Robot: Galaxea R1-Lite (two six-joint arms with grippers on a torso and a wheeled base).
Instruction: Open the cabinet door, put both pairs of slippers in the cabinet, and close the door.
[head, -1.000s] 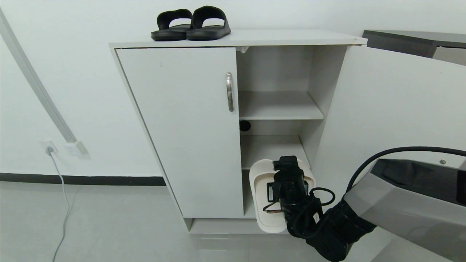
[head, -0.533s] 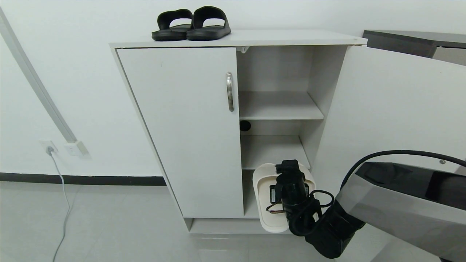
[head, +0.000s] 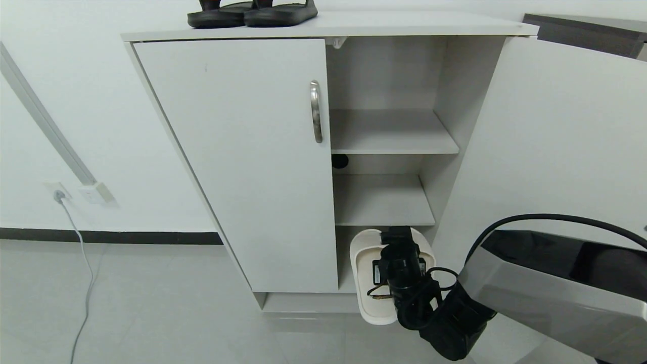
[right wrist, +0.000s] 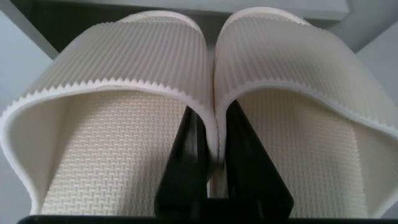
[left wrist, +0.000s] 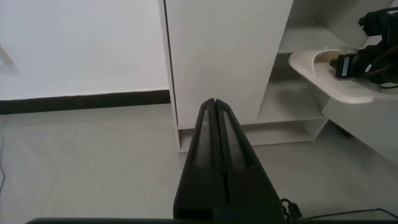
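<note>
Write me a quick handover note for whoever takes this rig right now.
Right tool shut on the white slippers, at the mouth of the bottom compartment of the cabinet.
Left tool shut, empty, low before the cabinet.
Black slippers on the cabinet top.
Done: right door open.
Left: set white pair inside, stow black pair, close door.

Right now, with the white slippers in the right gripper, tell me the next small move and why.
Probably ease the right gripper forward into the bottom compartment. It is shut on the white slippers at their inner edges, and the pair sits at that opening under the lower shelf, mostly outside.
</note>
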